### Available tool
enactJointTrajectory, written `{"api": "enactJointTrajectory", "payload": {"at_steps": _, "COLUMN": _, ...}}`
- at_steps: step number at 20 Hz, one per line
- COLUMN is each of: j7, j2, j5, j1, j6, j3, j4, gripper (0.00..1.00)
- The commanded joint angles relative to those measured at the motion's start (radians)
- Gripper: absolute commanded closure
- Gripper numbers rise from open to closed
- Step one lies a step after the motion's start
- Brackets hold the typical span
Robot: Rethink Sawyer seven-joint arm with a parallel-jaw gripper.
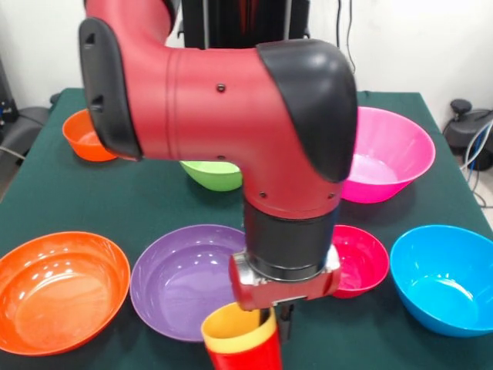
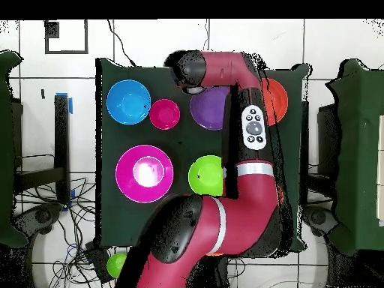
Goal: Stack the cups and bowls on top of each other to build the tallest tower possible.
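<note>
Yellow cup (image 1: 231, 322) upright, mouth up (nested in red cup (image 1: 246, 356)).

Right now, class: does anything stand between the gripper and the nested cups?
Nothing visible does. The gripper is already at the yellow cup, which sits nested inside the red cup, beside the purple bowl. It is grasping the nested cups by the rim.
</note>
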Motion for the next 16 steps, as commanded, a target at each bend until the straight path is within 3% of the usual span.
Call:
{"api": "enactJointTrajectory", "payload": {"at_steps": 1, "j7": -0.377, "j2": -0.017, "j5": -0.046, "j1": -0.004, "j6": -0.024, "j3": 0.077, "j4": 0.019, "gripper": 1.0}}
{"api": "enactJointTrajectory", "payload": {"at_steps": 10, "j7": -0.382, "j2": -0.004, "j5": -0.054, "j1": 0.011, "j6": -0.008, "j3": 0.082, "j4": -0.024, "gripper": 1.0}}
{"api": "enactJointTrajectory", "payload": {"at_steps": 16, "j7": -0.381, "j2": -0.019, "j5": -0.069, "j1": 0.01, "j6": -0.032, "j3": 0.067, "j4": 0.004, "gripper": 1.0}}
